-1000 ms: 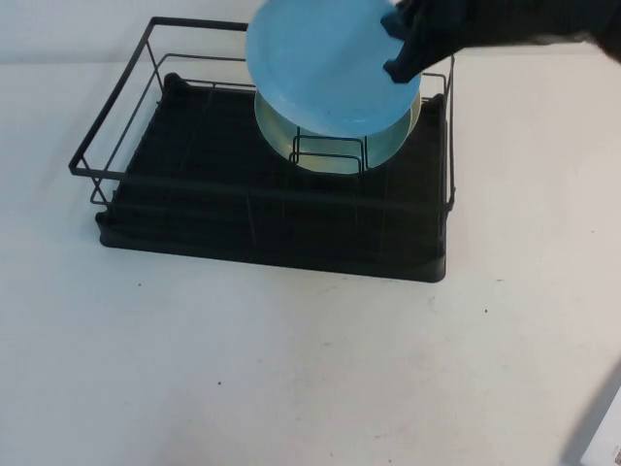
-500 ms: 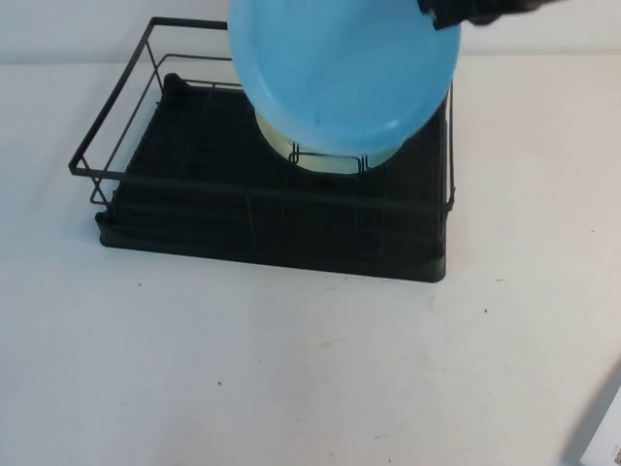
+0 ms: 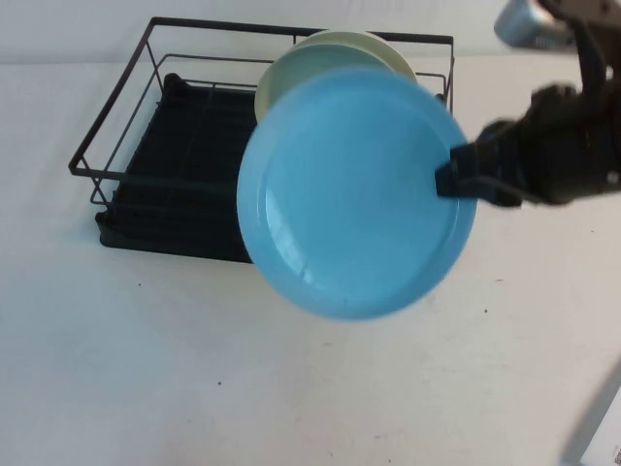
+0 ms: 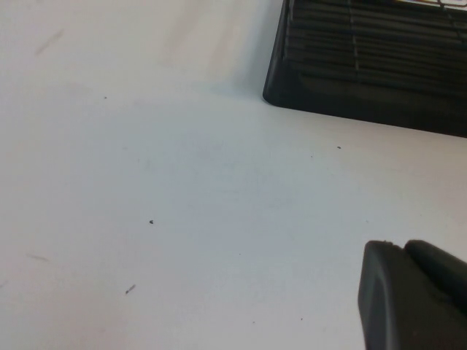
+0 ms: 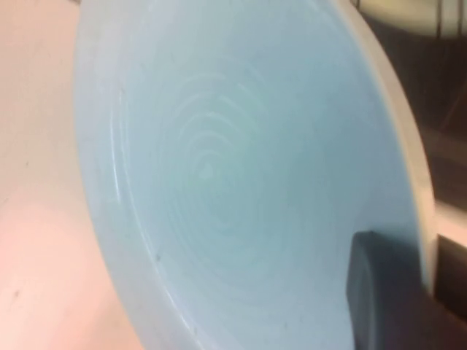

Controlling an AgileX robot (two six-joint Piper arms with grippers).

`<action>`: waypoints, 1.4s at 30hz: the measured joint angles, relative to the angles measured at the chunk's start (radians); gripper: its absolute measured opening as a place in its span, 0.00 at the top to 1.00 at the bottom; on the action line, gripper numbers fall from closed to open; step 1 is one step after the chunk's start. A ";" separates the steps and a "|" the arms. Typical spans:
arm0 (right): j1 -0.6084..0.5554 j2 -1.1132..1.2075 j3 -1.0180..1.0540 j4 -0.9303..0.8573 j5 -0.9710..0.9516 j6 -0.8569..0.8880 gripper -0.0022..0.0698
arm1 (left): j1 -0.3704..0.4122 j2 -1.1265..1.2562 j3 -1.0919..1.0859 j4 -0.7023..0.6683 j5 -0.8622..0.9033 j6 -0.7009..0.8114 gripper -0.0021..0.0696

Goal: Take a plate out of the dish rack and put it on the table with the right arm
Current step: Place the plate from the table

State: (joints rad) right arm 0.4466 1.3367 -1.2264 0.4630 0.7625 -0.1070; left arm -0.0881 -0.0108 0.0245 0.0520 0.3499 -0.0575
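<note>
The plate (image 3: 356, 192), sky blue, hangs in the air in the high view, tilted with its hollow face toward the camera and covering the near right part of the dish rack (image 3: 146, 175). The right gripper (image 3: 456, 181) is clamped on its right rim, with the right arm (image 3: 558, 155) reaching in from the right edge. Half a second ago the plate was higher and farther back, over the rack's rear, with the gripper at the top of the picture; it has now come forward, lower and to the right, clear of the wire holder. A cream plate (image 3: 374, 44) and a teal-green plate (image 3: 291, 76) stand upright in the rack behind it, still partly covered. The table (image 3: 194, 388) is white with small dark specks; a grey strip cuts its near right corner.

In the left wrist view, the left gripper (image 4: 412, 295) shows only as a black tip low over the bare table, and whether it is open cannot be told. A corner of the rack's black tray base (image 4: 365, 65) lies well apart from it.

In the right wrist view, the plate's ringed hollow face fills the picture, with one dark finger (image 5: 379, 292) pressed against its rim.
</note>
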 joint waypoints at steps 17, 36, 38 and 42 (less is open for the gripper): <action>0.000 0.315 0.201 0.377 -0.137 -0.147 0.90 | 0.000 0.000 0.000 0.000 0.000 0.000 0.98; 0.000 0.505 0.201 0.482 -0.189 -0.210 0.88 | 0.000 0.000 0.000 0.000 0.000 0.000 0.98; 0.000 0.515 0.201 0.480 -0.198 -0.210 0.84 | 0.000 0.000 0.000 0.000 0.000 0.000 0.98; 0.000 0.522 0.201 0.467 -0.225 -0.214 0.70 | 0.000 0.000 0.000 0.000 0.000 0.000 0.98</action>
State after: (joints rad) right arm 0.4466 1.8585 -1.0254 0.9302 0.5378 -0.3205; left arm -0.0881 -0.0108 0.0245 0.0520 0.3499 -0.0575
